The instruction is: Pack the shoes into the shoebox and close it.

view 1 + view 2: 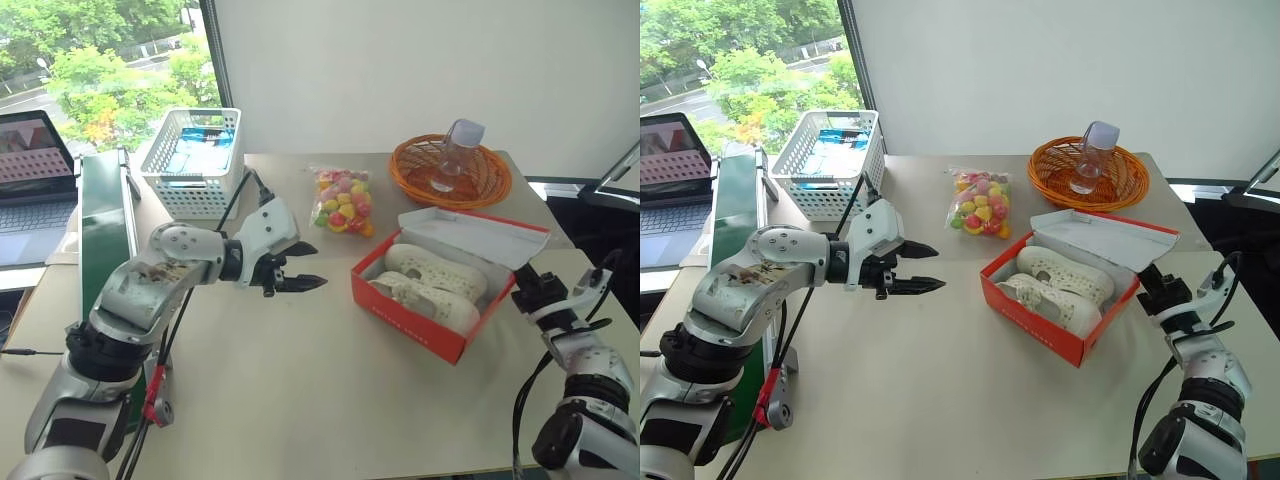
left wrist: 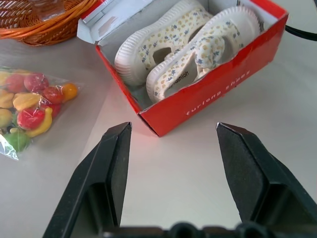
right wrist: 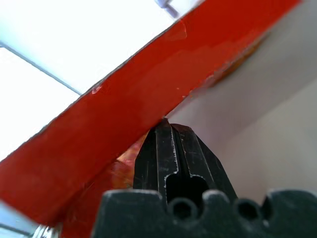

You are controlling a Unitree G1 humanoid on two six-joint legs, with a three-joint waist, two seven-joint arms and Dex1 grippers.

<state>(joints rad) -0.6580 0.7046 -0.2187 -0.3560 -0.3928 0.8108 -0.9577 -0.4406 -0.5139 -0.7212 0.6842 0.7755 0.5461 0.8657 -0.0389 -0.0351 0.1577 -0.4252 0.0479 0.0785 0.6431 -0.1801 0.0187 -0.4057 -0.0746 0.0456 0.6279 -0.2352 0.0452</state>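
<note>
Pressed together, the right claw sits with its tips against the red underside of the shoebox lid, which hides the scene beyond. Left claw hangs spread and empty, facing the shoebox; both shoes lie inside.

Head cams look down; wrist cams close on shoebox.

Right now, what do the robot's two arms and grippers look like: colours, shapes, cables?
Both arms are silver-grey, rounded segments with black joint rings. The left arm has scuffed paint, black cables along it and a red strap hanging near its base. The left gripper has a white housing and two black, pointed fingers. The right gripper is black, with black cables looping beside its forearm.
</note>
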